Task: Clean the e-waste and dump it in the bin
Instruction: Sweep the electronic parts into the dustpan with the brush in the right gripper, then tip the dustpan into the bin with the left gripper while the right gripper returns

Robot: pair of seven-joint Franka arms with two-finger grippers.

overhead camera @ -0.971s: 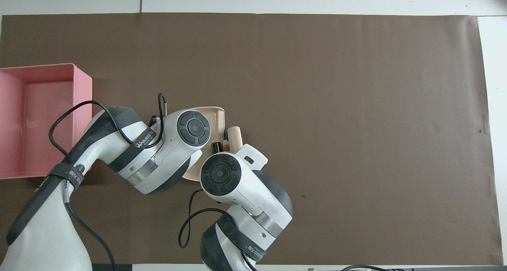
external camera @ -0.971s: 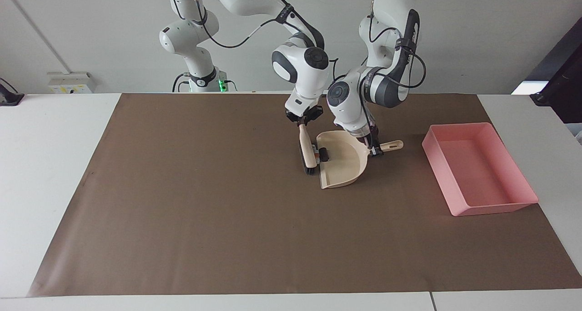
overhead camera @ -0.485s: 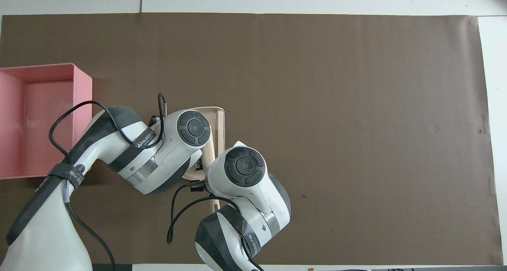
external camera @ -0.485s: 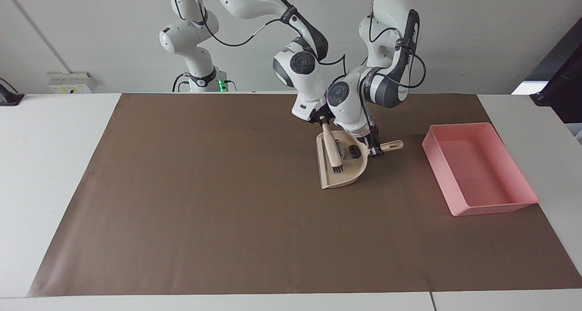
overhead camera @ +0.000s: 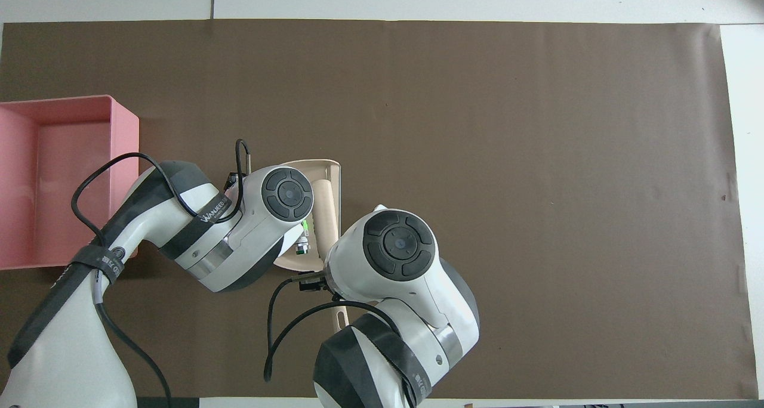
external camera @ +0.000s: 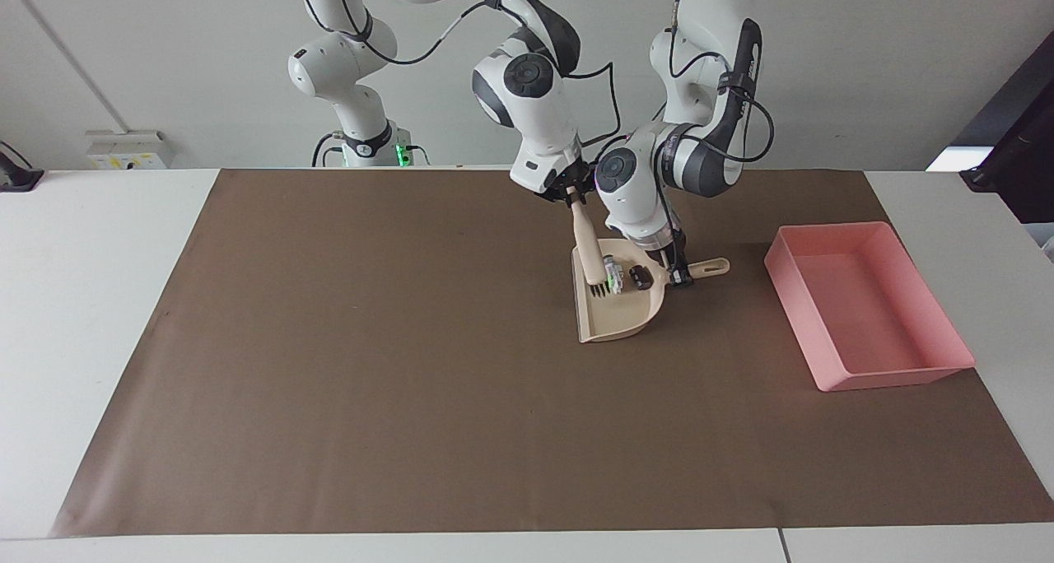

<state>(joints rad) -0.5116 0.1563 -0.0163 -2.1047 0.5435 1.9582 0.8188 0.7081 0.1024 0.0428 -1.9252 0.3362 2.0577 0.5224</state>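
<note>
The dustpan (external camera: 616, 309) is seen resting on the brown mat (external camera: 370, 365) near the middle of the bench (external camera: 99, 316). Two pieces of e-waste lie in it: a white-grey piece (external camera: 611, 270) with green marks, and beside it a small black block (external camera: 641, 277). The pink bin (external camera: 873, 365) stands toward the left arm's end of the bench, well apart from the dustpan; nothing is seen in it. The left claw (external camera: 678, 276) is closed on the dustpan's handle (external camera: 710, 266). The right claw (external camera: 575, 202) is closed on the handle of a brush (external camera: 589, 254), whose dark bristles are lifted above the dustpan, clear of the white-grey piece
</note>
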